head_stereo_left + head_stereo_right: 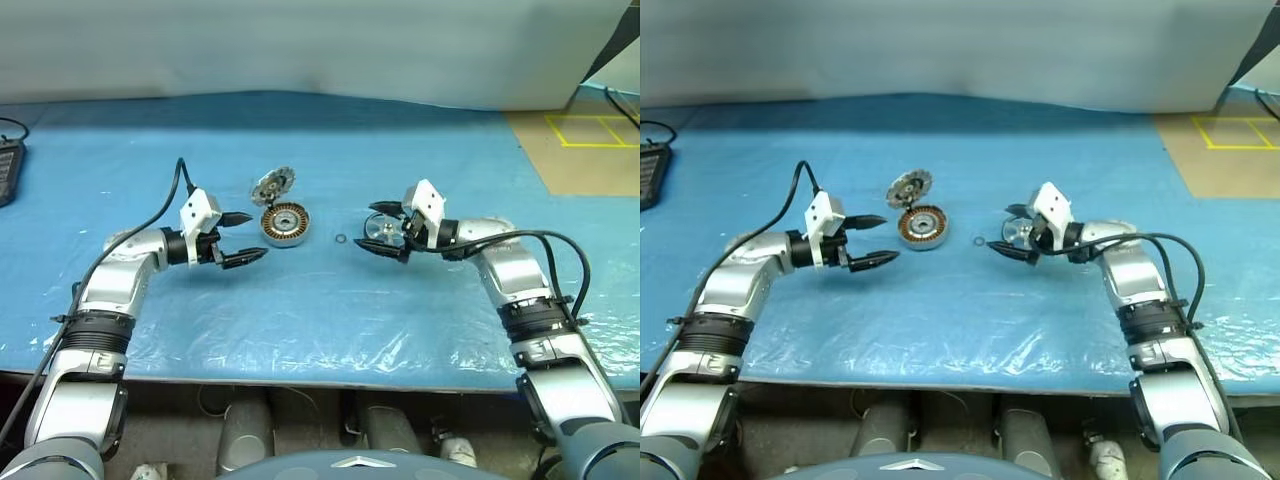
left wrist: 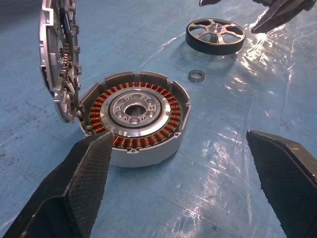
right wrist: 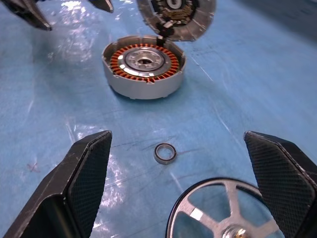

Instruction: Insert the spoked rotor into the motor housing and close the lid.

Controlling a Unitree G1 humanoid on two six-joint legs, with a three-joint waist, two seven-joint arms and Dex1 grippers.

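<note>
Spoked rotor (image 3: 233, 210), small ring (image 3: 165, 153) before motor housing (image 3: 143, 67)

Matt grey metal motor housing (image 2: 143, 148) with glossy copper windings on crinkled shiny blue plastic sheet (image 2: 223, 188)

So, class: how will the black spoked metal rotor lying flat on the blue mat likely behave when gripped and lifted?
The black spoked metal rotor looks rigid, so it probably won't flex. Its smooth rim may slip between fingers. Stood on edge, the round ring would likely roll.
</note>
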